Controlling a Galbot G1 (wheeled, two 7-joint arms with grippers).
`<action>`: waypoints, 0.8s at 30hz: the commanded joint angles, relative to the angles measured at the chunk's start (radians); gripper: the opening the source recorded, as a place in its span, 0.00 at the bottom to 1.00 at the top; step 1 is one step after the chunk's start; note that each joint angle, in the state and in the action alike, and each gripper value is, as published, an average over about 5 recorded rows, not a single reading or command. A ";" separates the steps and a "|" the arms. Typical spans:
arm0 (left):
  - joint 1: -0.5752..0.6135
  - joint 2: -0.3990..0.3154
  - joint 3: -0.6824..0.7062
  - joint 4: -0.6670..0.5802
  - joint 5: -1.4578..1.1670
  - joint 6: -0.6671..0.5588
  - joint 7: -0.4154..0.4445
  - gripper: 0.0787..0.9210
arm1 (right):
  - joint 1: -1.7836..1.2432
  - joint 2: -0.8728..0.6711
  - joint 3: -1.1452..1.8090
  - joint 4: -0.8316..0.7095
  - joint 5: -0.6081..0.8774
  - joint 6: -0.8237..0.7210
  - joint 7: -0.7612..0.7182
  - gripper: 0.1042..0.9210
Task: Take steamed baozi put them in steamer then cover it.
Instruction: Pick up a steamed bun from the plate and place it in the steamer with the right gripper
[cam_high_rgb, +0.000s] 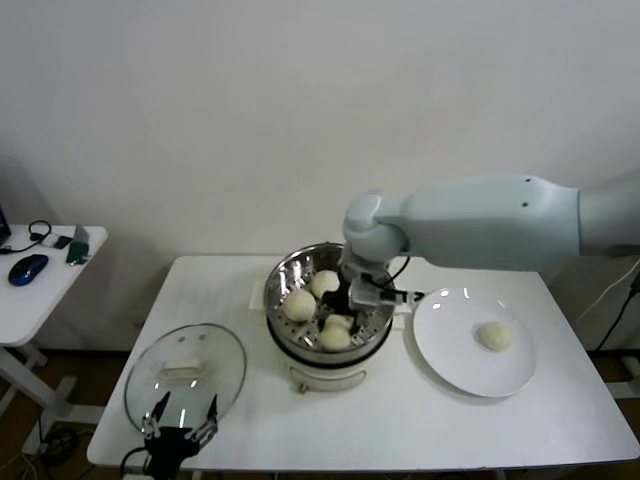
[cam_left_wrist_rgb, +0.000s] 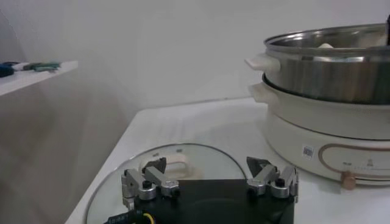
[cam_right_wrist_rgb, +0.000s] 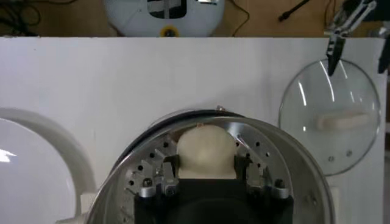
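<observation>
While right arm reaches over from plate side, right gripper (cam_high_rgb: 352, 297) sits inside steamer (cam_high_rgb: 285, 272), shiny perforated steel pot on white base. Two smooth off-white buns lie loose in steamer, one more on white plate (cam_high_rgb: 440, 350) right of steamer.

Left wrist view: left gripper (cam_left_wrist_rgb: 210, 182) spread wide, holding nothing, hovering over glass lid (cam_left_wrist_rgb: 201, 155) left of steamer.

Right wrist view: fingers (cam_right_wrist_rgb: 251, 176) closed on held baozi (cam_right_wrist_rgb: 206, 151), bun sitting right between them, above steamer tray.

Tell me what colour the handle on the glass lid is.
Off-white, a cream bar on the glass lid; the right wrist view shows it best.
</observation>
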 joint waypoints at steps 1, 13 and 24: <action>0.000 -0.002 0.002 0.001 0.001 0.000 0.000 0.88 | -0.075 0.032 0.020 -0.076 -0.085 0.018 0.018 0.61; 0.004 0.000 0.006 -0.002 0.001 0.000 0.000 0.88 | -0.050 0.051 0.006 -0.097 -0.008 0.021 -0.018 0.61; 0.007 0.000 0.016 -0.010 0.002 0.003 0.001 0.88 | 0.000 0.039 -0.009 -0.101 0.046 0.023 -0.046 0.75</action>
